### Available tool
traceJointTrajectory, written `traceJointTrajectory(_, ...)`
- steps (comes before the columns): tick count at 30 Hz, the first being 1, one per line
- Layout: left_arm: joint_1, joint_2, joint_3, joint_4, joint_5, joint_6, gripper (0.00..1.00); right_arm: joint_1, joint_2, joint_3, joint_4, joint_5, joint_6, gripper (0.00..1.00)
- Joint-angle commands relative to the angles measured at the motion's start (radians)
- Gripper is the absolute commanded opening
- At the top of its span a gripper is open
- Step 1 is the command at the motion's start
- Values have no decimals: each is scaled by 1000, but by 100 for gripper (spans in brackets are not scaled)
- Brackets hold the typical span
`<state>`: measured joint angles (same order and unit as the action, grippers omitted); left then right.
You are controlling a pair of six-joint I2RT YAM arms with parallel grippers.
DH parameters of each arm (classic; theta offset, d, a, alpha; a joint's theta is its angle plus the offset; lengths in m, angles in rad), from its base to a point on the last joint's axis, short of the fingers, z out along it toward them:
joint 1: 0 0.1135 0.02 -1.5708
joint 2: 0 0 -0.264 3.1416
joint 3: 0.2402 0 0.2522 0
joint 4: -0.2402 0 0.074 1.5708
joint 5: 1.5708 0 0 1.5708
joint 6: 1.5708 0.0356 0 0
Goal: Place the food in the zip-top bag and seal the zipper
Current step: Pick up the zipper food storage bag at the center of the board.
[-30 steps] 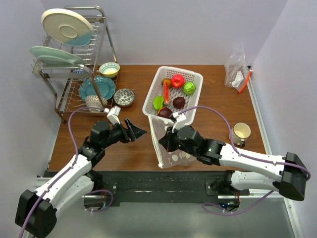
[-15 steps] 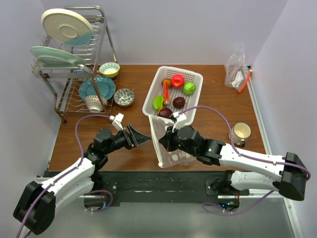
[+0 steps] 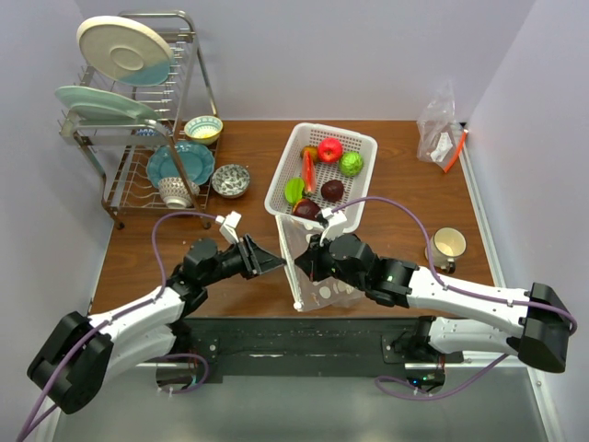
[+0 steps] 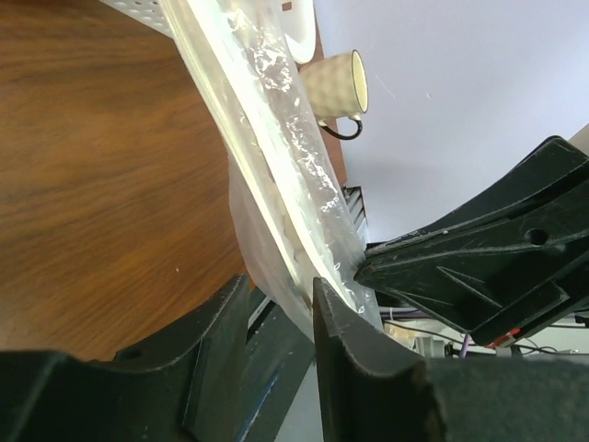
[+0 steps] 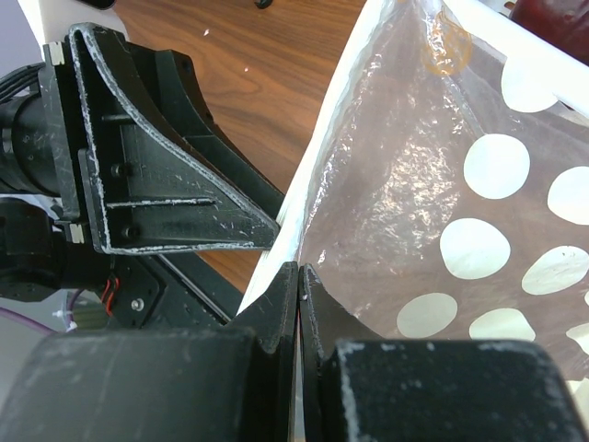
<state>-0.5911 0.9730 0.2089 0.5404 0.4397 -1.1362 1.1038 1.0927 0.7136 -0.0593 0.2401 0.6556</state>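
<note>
Gently now: a limp bag held by its mouth edge, the food not yet in.

My right tool was clamped on the mouth edge of the zip-top bag, which hung from it above the tabletop, below the white basket. My left tool had its fingers apart, and the zipper ran down into the gap between them, not yet pinched. The food lay beyond both tools, in the basket. I judged the film light, floppy and slick, so it would slip from a loose pinch. The ridged strip looked stiffest, so I meant to grip there.
</note>
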Motion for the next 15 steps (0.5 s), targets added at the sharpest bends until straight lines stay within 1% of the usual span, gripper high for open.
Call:
traceJointTrajectory(1,-12,3,10,95,-19,-8,35,-4,-2,1,44,-2,10,0)
traceJointTrajectory(6,-19,12,21,104,-29,-4,30,-2,-5,-2,44,-7,12,0)
traceJointTrajectory(9,-22,21,23,107,-33,1,22,-4,-5,0,46,-15,15,0)
traceJointTrajectory(10,-22,23,23,107,-36,1,17,-4,-7,0,47,-19,16,0)
traceJointTrajectory(12,-24,29,21,107,-47,1,16,-2,-8,1,47,-25,18,0)
traceJointTrajectory(15,-29,32,20,121,-56,1,4,-4,-16,4,46,-28,16,0)
